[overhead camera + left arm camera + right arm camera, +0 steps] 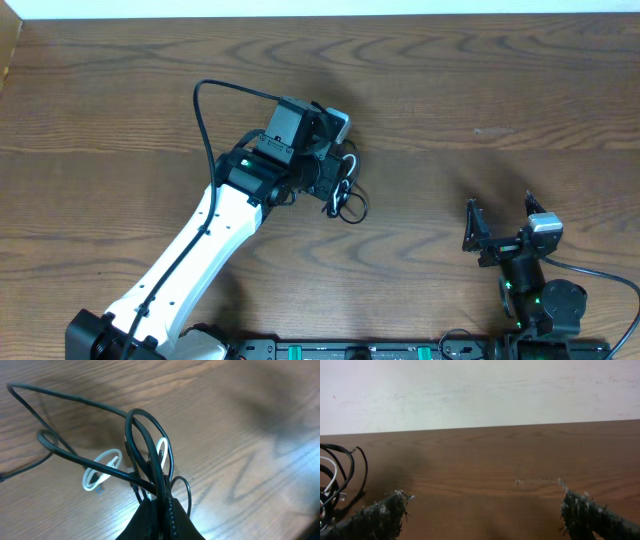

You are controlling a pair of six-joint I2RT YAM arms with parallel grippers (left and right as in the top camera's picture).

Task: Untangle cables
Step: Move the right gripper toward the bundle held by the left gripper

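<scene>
Left claw [161, 505] is pressed together on several strands of the black cable [144, 435]. Its loops fan out over the counter [240, 420] near the middle, and the white cable [102, 469] is threaded through them. Right claw [480, 510] sits spread and empty, well apart to the right. To do this step well, the left should probably hold a firm pinch while the right takes the white loop alone and draws it out slowly, so no knot tightens.

Soft light falls on the table [480, 80], leaving fuzzy dark shadows. In the left wrist view the wood shines white, and the near edge is blurry.
</scene>
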